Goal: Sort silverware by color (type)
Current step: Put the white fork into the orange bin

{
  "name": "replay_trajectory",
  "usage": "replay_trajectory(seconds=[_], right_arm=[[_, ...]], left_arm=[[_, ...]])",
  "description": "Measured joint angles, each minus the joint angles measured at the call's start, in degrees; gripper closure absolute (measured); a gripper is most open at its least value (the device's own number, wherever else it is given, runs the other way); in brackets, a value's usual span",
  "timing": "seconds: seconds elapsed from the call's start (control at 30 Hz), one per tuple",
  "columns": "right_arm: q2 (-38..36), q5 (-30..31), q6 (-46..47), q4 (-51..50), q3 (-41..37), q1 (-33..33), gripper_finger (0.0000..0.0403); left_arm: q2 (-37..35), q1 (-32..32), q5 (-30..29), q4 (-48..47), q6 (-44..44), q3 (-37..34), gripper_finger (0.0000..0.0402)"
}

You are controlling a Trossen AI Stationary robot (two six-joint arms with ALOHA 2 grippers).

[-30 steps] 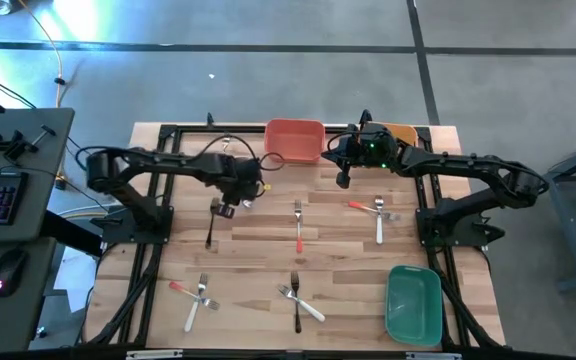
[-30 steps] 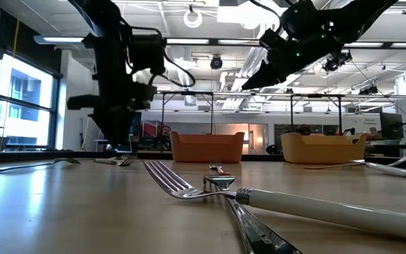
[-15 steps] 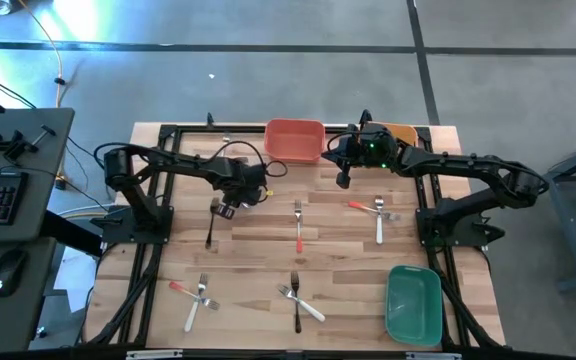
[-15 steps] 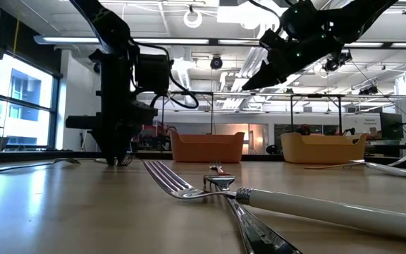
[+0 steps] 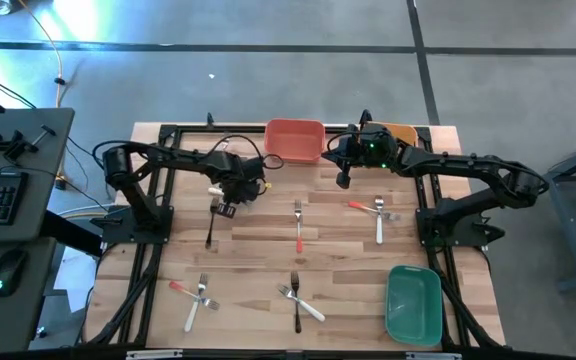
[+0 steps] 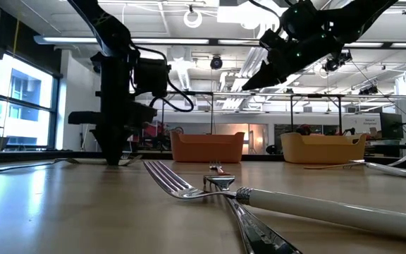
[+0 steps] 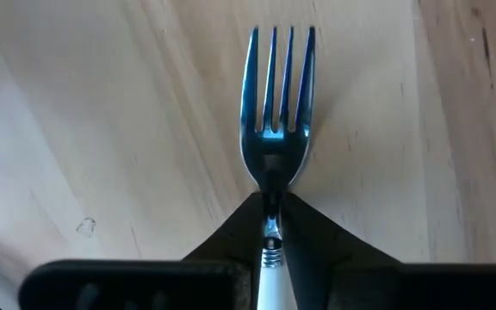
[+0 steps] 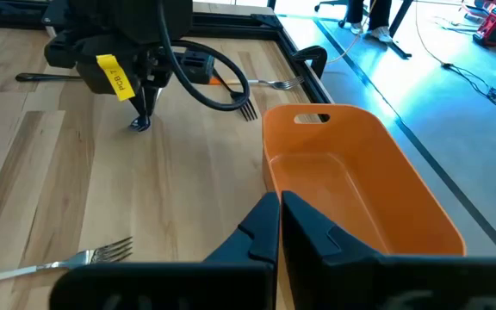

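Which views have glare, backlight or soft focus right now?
High view: bright blue-white glare on the floor at the top left. Low view: the near white-handled fork is soft, and the left claw and arms show as dark shapes against lit ceiling lights and windows. Left wrist view: fork head sharp with a blue sheen.

forks [image 5: 298,226] mid-table | bins [image 5: 294,140] behind (one [image 5: 413,303] front-right)

A pale wooden table [image 5: 258,262] carries scattered forks [image 5: 298,226], a red-orange bin [image 5: 294,140] and yellow bin [image 5: 403,131] at its far edge, a green bin [image 5: 413,304] near right
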Motion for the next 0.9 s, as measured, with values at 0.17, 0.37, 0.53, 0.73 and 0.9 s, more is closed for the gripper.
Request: replay_trajectory(seconds=[0.17,0.37,0.53,0.73,0.9], right_arm=[[0.0,0.0,0.16,0.0,0.0,0.01,0.0403],[0.0,0.0,0.22,-0.09,0.0,0.0,0.0403],[0.0,0.0,0.22,-0.37,0.0,0.0,0.0403],[0.0,0.0,0.22,-0.44,0.0,0.0,0.0403],[-0.01,0.0,0.22,-0.44,0.0,0.0,0.0403]], left_arm=[[0.42,0.56,-0.1,0.38,1.37,1.71,0.0396],[0.39,0.52,-0.57,-1.46,-0.03,5.72,0.0401],[0.35,0.55,-0.79,-2.72,-1.69,10.2,0.0401],[0.24,0.52,-0.61,-2.74,-4.07,13.65,0.0401],[0.22,0.36,0.34,-2.26,-5.35,12.47,0.0401]])
